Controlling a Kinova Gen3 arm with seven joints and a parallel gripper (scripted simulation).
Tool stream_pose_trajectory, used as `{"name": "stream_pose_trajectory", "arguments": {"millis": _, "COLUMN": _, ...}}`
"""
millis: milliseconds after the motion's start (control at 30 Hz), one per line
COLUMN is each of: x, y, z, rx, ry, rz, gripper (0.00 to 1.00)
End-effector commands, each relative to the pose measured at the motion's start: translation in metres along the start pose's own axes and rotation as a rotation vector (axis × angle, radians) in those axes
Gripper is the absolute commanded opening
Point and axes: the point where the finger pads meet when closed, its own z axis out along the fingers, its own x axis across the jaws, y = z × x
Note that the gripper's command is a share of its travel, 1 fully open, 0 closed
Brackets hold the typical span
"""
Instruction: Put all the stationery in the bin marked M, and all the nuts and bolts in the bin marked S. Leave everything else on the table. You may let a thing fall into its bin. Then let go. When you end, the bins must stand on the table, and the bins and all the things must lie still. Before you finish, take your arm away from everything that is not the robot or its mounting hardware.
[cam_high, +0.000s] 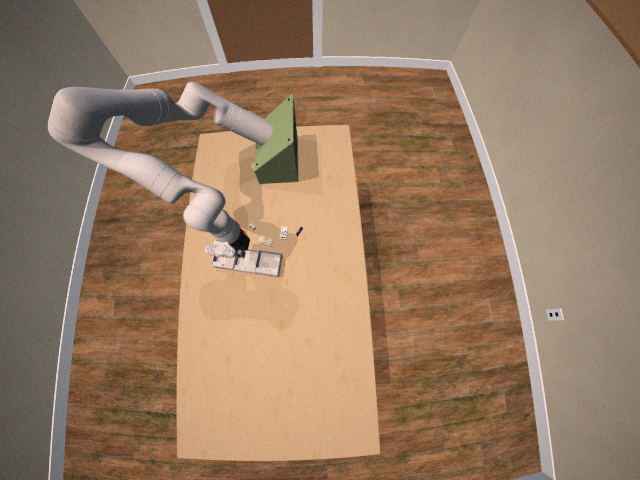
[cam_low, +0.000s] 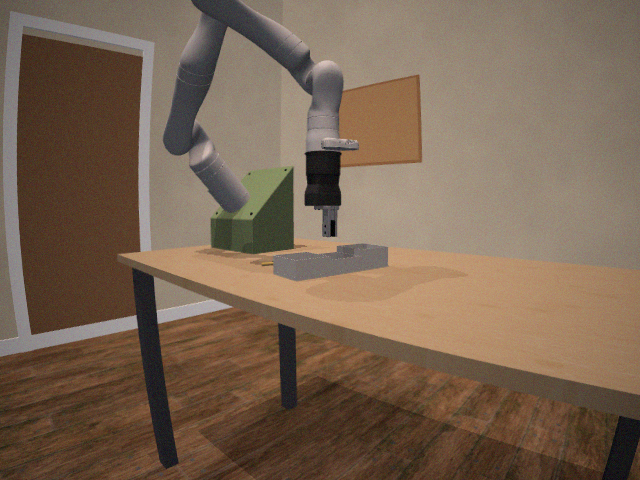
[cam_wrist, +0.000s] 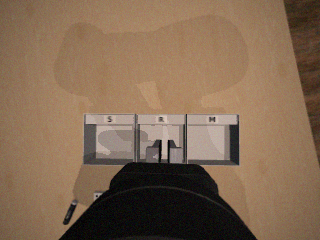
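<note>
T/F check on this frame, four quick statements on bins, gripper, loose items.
1. In the wrist view the bins read S, R, M from left to right. True.
2. The gripper hangs over bin M. False: it is over R, the middle bin.
3. Small items lie on the table outside the bins. True.
4. The fingertips rest on a bin floor. False: in the exterior view they hang above the bin rims.
</note>
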Motion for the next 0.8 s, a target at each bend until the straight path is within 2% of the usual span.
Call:
{"name": "stream_pose_trajectory", "arguments": {"millis": 0, "x": -0.001, "y": -0.002, "z": -0.004, "rx": 0.007, "ry": -0.005, "rz": 0.002, "gripper": 0.31}}
{"name": "stream_pose_trajectory", "arguments": {"millis": 167, "x": -0.021, "y": -0.002, "z": -0.004, "rx": 0.007, "ry": -0.005, "rz": 0.002, "gripper": 0.31}}
{"name": "stream_pose_trajectory", "arguments": {"millis": 233, "x": -0.021, "y": -0.002, "z": -0.004, "rx": 0.007, "ry": -0.005, "rz": 0.002, "gripper": 0.31}}
{"name": "stream_pose_trajectory", "arguments": {"millis": 667, "x": -0.085, "y": -0.001, "z": -0.005, "rx": 0.007, "ry": -0.005, "rz": 0.002, "gripper": 0.31}}
{"name": "stream_pose_trajectory", "arguments": {"millis": 767, "x": -0.085, "y": -0.001, "z": -0.005, "rx": 0.007, "ry": -0.005, "rz": 0.002, "gripper": 0.31}}
